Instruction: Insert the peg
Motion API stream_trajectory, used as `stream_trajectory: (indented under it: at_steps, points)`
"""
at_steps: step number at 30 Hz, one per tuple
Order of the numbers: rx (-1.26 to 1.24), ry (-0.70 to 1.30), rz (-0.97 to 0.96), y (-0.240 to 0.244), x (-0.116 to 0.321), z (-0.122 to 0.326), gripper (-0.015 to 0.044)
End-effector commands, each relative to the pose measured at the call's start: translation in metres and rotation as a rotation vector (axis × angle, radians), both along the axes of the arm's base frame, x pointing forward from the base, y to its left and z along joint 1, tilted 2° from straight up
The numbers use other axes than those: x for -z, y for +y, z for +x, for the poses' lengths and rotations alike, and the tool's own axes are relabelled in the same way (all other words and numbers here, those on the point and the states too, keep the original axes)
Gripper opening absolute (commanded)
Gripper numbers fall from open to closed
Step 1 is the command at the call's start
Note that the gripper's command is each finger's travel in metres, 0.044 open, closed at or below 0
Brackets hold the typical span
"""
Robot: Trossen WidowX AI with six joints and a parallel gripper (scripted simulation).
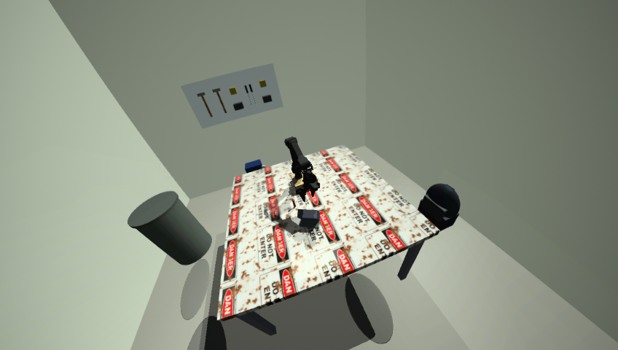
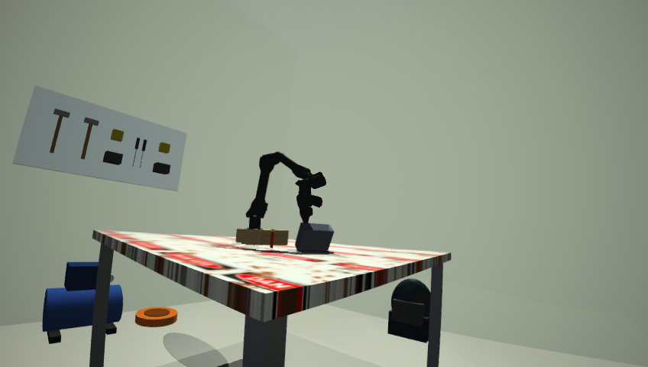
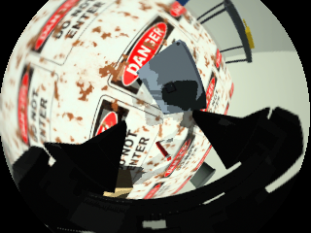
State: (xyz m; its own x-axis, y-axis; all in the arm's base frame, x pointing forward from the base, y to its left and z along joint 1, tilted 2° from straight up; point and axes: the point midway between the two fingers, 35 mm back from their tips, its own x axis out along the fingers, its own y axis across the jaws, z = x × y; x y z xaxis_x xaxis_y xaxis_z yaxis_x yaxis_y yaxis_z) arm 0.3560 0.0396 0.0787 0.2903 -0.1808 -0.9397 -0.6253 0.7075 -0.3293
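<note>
The thin red peg (image 1: 294, 203) (image 2: 272, 238) (image 3: 163, 150) stands upright on the table, near the tan block under the arm. The blue-grey sloped panel block (image 1: 308, 217) (image 2: 309, 238) (image 3: 165, 68) stands farther out from the arm's base. A small squarish hole (image 3: 170, 87) shows in its shadowed face in the wrist view. My gripper (image 1: 308, 197) (image 2: 306, 221) (image 3: 159, 118) is open and empty, pointing down above the table. In the wrist view the peg shows below the gap between the fingertips and the panel above it. The peg's exact cross-section is too small to tell.
The tan block (image 1: 296, 181) (image 2: 247, 236) (image 3: 119, 187) carries the arm's base. The table (image 1: 299, 270) (image 2: 364, 261) (image 3: 44, 102) has a danger-sign print. A grey bin (image 1: 173, 230) and a dark helmet (image 1: 442, 201) are off the table's sides.
</note>
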Motion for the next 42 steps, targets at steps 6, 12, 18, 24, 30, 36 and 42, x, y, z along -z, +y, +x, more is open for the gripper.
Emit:
stream_trajectory:
  at_steps: [6,12,18,24,30,36,42]
  points:
    - [-0.022,0.087,0.010,-0.031,0.005,-0.012,0.0440]
    - [-0.034,0.140,0.023,-0.052,0.008,-0.022,0.0440]
    - [-0.046,0.190,0.043,-0.072,0.010,-0.033,0.0440]
    - [-0.058,0.234,0.069,-0.089,0.011,-0.046,0.0440]
    - [-0.069,0.271,0.099,-0.106,0.012,-0.060,0.0440]
    - [-0.080,0.302,0.133,-0.120,0.013,-0.072,0.0440]
    - [-0.082,0.305,0.136,-0.121,0.015,-0.073,0.0440]
